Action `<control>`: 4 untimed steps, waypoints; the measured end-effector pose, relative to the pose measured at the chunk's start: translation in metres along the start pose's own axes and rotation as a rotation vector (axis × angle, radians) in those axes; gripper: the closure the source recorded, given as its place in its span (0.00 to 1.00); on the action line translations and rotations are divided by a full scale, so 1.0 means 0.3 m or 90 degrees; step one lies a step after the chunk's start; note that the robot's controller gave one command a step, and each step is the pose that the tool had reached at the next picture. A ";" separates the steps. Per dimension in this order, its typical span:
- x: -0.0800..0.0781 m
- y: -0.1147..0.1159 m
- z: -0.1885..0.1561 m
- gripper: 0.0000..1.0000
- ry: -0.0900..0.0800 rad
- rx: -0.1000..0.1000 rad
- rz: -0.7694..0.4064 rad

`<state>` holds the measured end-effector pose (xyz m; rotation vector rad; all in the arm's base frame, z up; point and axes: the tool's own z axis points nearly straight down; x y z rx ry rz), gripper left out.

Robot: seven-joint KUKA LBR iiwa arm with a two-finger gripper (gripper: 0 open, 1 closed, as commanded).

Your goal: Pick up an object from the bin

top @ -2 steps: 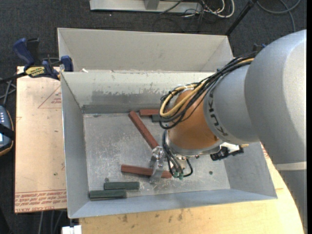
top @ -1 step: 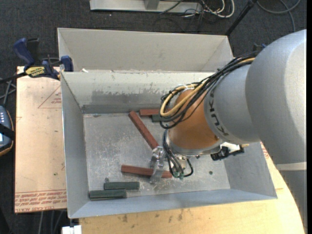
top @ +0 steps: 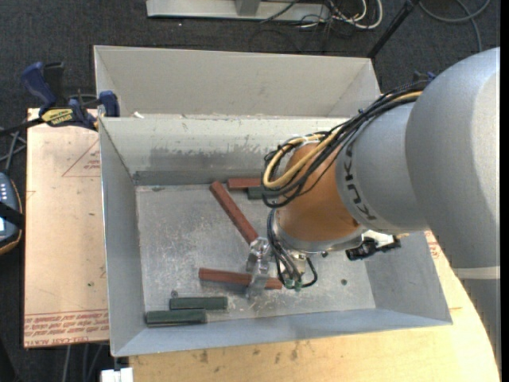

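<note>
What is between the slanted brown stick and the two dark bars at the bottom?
In the camera view, another flat reddish-brown stick lies there on the grey metal bin floor.

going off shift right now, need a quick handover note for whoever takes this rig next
Pincer: down at the floor of the bin, front middle, at the right end of the flat red-brown bar. Whether it grips that bar cannot be told.
Other things: a slanted red-brown bar just behind the pincer, a third red-brown bar by the back wall, and a pair of dark grey bars at front left.
Done: the arm is down at the flat bar.
Left: confirm the grip, then lift one thing clear of the bin.
</note>
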<state>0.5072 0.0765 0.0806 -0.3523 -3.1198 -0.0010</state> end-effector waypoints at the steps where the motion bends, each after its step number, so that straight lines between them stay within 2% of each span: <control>1: -0.002 0.001 -0.023 1.00 -0.001 -0.001 0.000; 2: 0.001 0.000 -0.047 1.00 0.001 0.001 0.000; 3: 0.006 -0.002 -0.117 1.00 0.004 0.002 0.000; 4: -0.003 0.002 -0.166 1.00 -0.003 -0.001 -0.001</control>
